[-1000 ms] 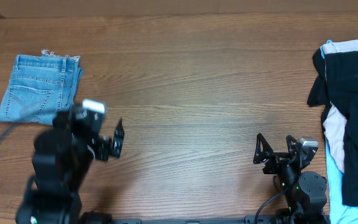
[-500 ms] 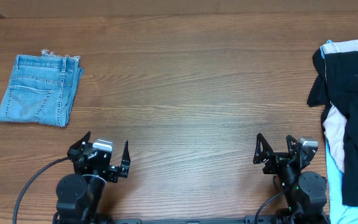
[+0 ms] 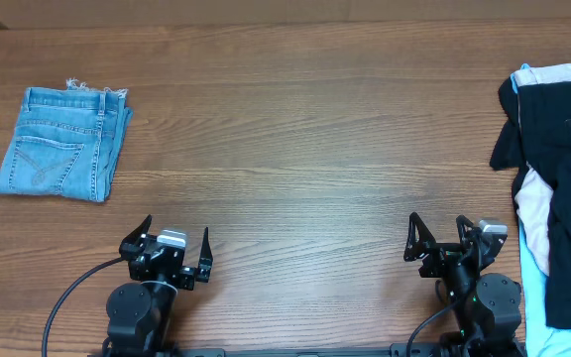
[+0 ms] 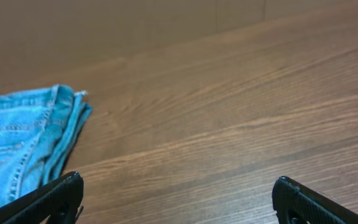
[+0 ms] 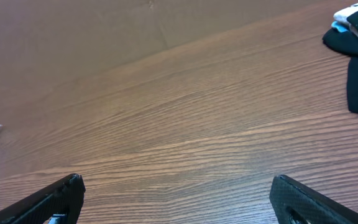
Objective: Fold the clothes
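Observation:
The light-blue denim jeans (image 3: 62, 144) lie folded into a small rectangle at the far left of the table, back pocket up, frayed hem at the top edge. They also show in the left wrist view (image 4: 23, 143) at the left. My left gripper (image 3: 171, 260) is open and empty near the front edge, well apart from the jeans; its view (image 4: 178, 193) shows bare wood between the fingers. My right gripper (image 3: 437, 243) is open and empty near the front edge on the right, over bare wood (image 5: 176, 193).
A pile of other clothes (image 3: 558, 169), black, pale pink and light blue, lies at the right edge of the wooden table (image 3: 315, 149); its black corner shows in the right wrist view (image 5: 356, 62).
My left arm has come down almost straight to a low pose at the front edge, gripper open and empty. The right arm has not moved.

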`<action>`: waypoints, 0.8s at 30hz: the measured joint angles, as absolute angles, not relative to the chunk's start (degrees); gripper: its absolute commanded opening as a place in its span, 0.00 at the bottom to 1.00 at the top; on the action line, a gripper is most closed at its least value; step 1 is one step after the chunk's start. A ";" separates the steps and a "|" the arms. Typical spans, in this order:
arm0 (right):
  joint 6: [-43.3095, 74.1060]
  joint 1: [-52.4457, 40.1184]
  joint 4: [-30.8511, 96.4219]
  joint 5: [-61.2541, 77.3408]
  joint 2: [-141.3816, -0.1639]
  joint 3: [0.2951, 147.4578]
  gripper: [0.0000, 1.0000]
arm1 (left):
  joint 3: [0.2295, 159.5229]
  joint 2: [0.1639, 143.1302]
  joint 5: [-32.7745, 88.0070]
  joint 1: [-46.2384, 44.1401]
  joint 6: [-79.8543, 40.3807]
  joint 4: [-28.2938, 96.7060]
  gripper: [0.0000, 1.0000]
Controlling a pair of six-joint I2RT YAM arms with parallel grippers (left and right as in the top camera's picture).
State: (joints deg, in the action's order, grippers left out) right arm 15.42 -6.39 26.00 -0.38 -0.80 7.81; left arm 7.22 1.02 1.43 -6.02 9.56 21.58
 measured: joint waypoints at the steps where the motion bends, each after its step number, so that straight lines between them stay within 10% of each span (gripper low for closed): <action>1: 15.40 -6.42 26.02 -0.38 -0.80 7.81 1.00 | 6.70 1.02 1.43 -6.02 9.58 21.32 1.00; 24: 15.40 -6.39 26.02 -0.38 -0.80 7.81 1.00 | 6.55 1.02 1.43 -6.02 9.58 20.53 1.00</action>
